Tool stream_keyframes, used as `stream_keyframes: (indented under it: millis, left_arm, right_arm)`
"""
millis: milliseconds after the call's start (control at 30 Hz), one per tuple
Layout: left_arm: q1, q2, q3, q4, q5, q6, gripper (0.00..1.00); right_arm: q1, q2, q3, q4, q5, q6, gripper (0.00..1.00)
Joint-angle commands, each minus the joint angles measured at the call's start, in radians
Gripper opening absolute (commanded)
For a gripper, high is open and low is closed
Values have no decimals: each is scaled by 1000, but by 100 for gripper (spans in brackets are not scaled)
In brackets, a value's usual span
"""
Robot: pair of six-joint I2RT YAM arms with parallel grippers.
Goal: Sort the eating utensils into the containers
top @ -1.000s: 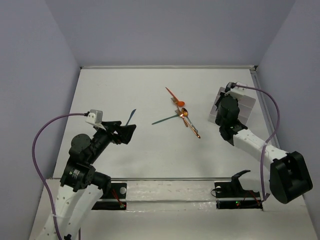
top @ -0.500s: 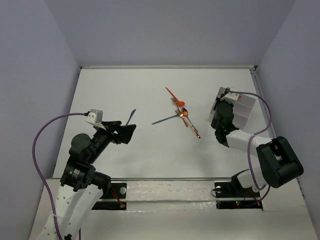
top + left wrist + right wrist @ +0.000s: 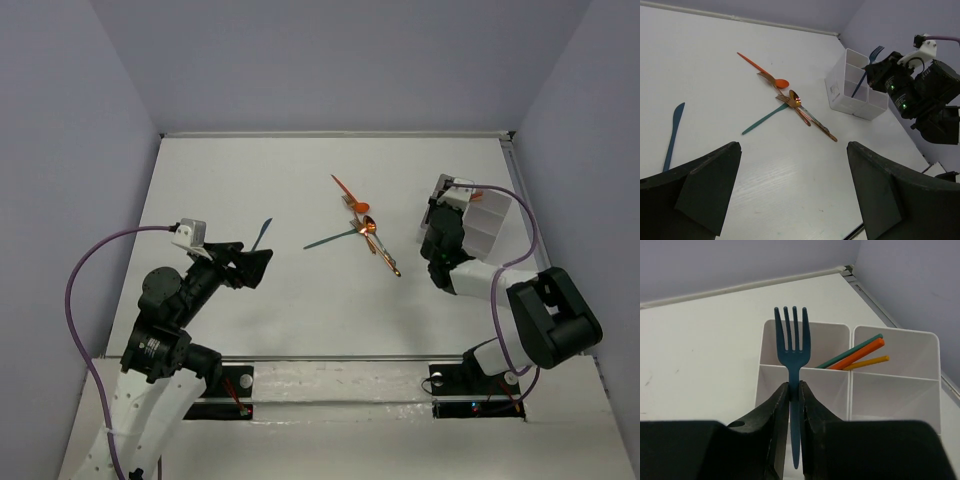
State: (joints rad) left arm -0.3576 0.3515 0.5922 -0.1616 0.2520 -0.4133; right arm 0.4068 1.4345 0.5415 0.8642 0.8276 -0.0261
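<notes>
The white six-compartment tray point(image 3: 486, 226) stands at the right; it also shows in the left wrist view point(image 3: 854, 98) and the right wrist view point(image 3: 850, 377). My right gripper point(image 3: 794, 388) point(image 3: 438, 212) is shut on a teal fork point(image 3: 793, 337), tines up, handle hanging down at the tray's left side point(image 3: 866, 67). One compartment holds teal, orange and yellow handles point(image 3: 856, 354). My left gripper point(image 3: 258, 265) point(image 3: 792, 146) is open and empty. Close beyond its tips lies a blue knife point(image 3: 262, 234) point(image 3: 672, 136).
Mid-table lies a cluster: an orange spoon point(image 3: 362, 207), a teal utensil point(image 3: 330, 240) and copper-brown pieces point(image 3: 382, 252). Walls close the table at the back and both sides. Purple cables loop from both wrists.
My right arm has folded in and its wrist has come down slightly at the tray's edge, still holding the fork. The left arm has not moved.
</notes>
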Motion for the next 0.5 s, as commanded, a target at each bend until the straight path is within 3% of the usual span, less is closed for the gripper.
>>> stream_keyframes:
  millis: [0,133,333,433,467]
  left_arm:
    - [5,1,31,48,10,5,99]
    - [5,4,31,48,10,5,99]
    - [5,4,29,50,12,5,99]
    - [5,6,29,51,12,5,99]
    - [5,6,29,51,13,5,99]
  right_arm:
    - [-2,-9,77,-115,-2,55,25]
    - [-2,-32,113,-244,-15,107,38]
    - [-2,-95,146,-398,-71,157,46]
    - [-2,-135,181,-514,-180,181,46]
    - [7,-141,208,-546,-297,181,45]
